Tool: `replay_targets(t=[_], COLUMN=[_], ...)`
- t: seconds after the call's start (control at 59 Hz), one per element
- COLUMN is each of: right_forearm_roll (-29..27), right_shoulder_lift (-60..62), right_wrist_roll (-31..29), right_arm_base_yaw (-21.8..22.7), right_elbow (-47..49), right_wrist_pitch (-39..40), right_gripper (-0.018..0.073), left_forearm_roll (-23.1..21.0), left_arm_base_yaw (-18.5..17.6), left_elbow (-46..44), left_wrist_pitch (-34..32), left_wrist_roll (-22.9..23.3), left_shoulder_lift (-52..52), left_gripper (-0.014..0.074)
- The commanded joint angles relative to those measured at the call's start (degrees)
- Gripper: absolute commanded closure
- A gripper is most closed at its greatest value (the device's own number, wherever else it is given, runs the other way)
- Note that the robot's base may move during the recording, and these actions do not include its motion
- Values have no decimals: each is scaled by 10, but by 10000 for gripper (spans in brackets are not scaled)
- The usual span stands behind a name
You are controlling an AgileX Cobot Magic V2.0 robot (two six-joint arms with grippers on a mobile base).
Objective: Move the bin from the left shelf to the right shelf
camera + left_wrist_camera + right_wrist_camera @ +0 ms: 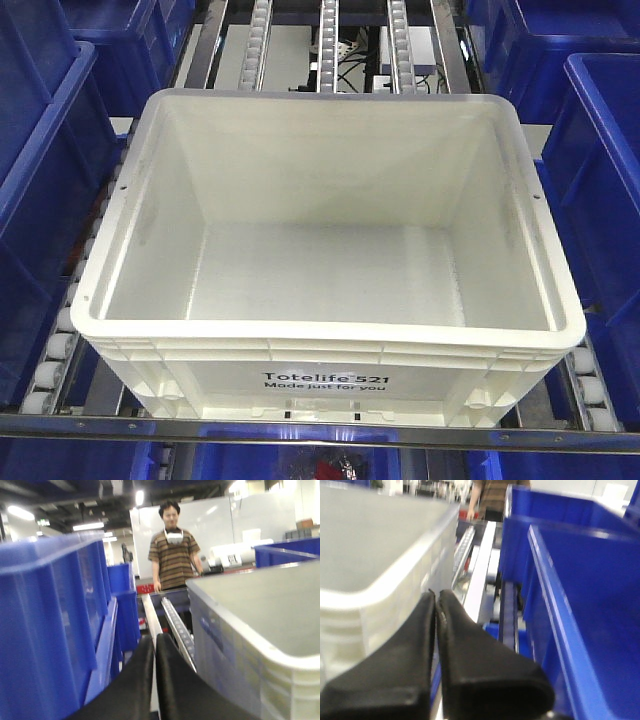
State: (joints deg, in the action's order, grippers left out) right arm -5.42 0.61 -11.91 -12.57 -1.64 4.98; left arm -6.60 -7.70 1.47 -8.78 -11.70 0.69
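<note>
The bin is a large white empty tote with black "Totelife 521" print. It fills the middle of the front view and sits on a grey rack lane of white roller rails. I cannot tell whether this lane is the right shelf. Neither gripper shows in the front view. My left gripper is shut and empty, low in the gap left of the bin. My right gripper is shut and empty, beside the bin's right wall.
Dark blue totes flank the bin closely on the left and right, leaving narrow gaps; they also show as a blue tote and a blue tote in the wrist views. A person stands beyond the rack's far end.
</note>
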Motion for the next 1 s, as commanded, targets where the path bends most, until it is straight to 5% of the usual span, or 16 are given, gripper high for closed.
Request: replay_targets(t=[0.0, 0.203, 0.458, 0.661, 0.983], right_forearm_roll=[-4, -14, -16, -16, -42], right_shoulder_lift=[6, 6, -56, -162, -350], right_wrist_roll=[18, 62, 73, 72, 64], right_arm_base_yaw=[0, 0, 0, 0, 0], right_elbow=[2, 87, 248, 352, 502], right_wrist_pitch=[72, 7, -221, -319, -429], right_gripper=[566, 566, 566, 566, 566], left_forearm_roll=[-4, -3, -4, -91, -212], left_arm_base_yaw=[1, 1, 1, 1, 1], left_elbow=[-10, -116, -265, -370, -498], left_wrist_pitch=[-37, 106, 265, 318, 390], left_wrist_roll=[15, 49, 49, 44, -96], left_shoulder_lift=[8, 8, -62, -204, -385], left_gripper=[603, 603, 603, 603, 603])
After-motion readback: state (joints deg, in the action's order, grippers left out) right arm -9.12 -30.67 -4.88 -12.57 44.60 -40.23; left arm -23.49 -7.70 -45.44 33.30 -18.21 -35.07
